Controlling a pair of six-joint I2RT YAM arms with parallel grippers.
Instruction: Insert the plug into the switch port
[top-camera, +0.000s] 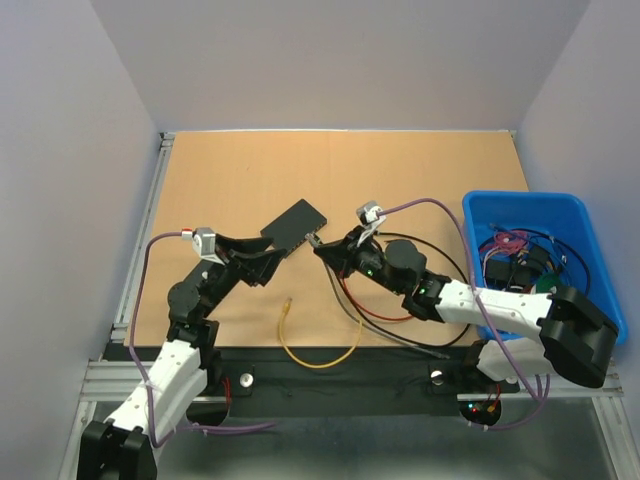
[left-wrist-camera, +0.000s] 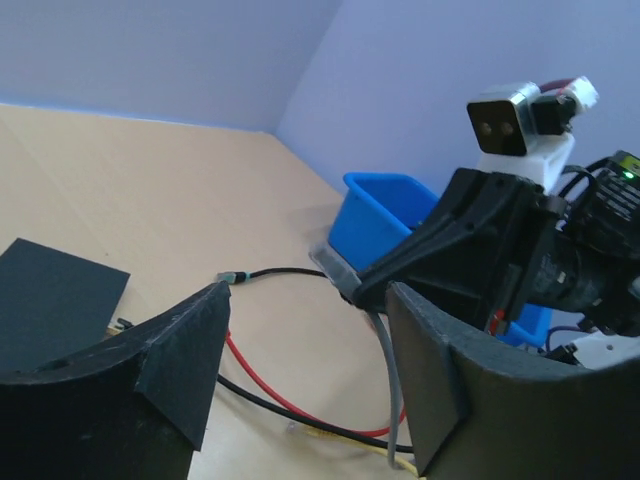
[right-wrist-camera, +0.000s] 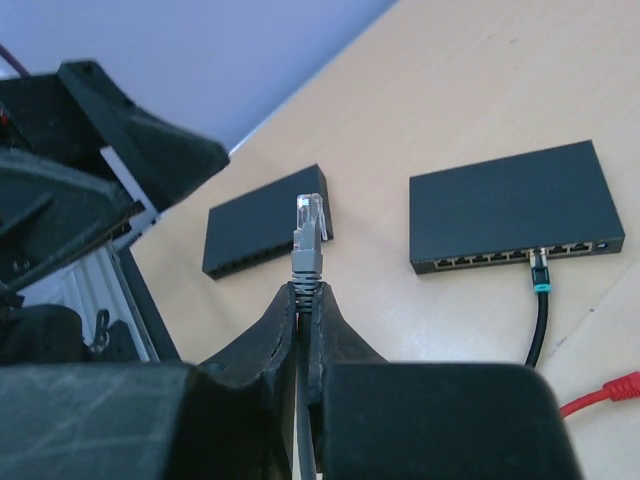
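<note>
Top view: the right gripper (top-camera: 322, 247) holds the plug (top-camera: 314, 240) just off the near-right edge of the switch (top-camera: 297, 222), and the left gripper (top-camera: 268, 265) is just left of it. Left wrist: its fingers (left-wrist-camera: 190, 340) stand apart and empty, so I'd brace the switch before pushing. Right wrist: the jaws are clamped on the plug's grey boot (right-wrist-camera: 307, 258) and the port row (right-wrist-camera: 510, 258) lies right of the tip, so I'd swing right, level it, then drive straight in.

The surface (top-camera: 250, 170) looks like matt, pale wood. The switch (right-wrist-camera: 515, 205) has a smooth, matt black casing. The plug (right-wrist-camera: 309, 215) is clear glossy plastic; the bin (top-camera: 520, 199) is glossy blue plastic.
</note>
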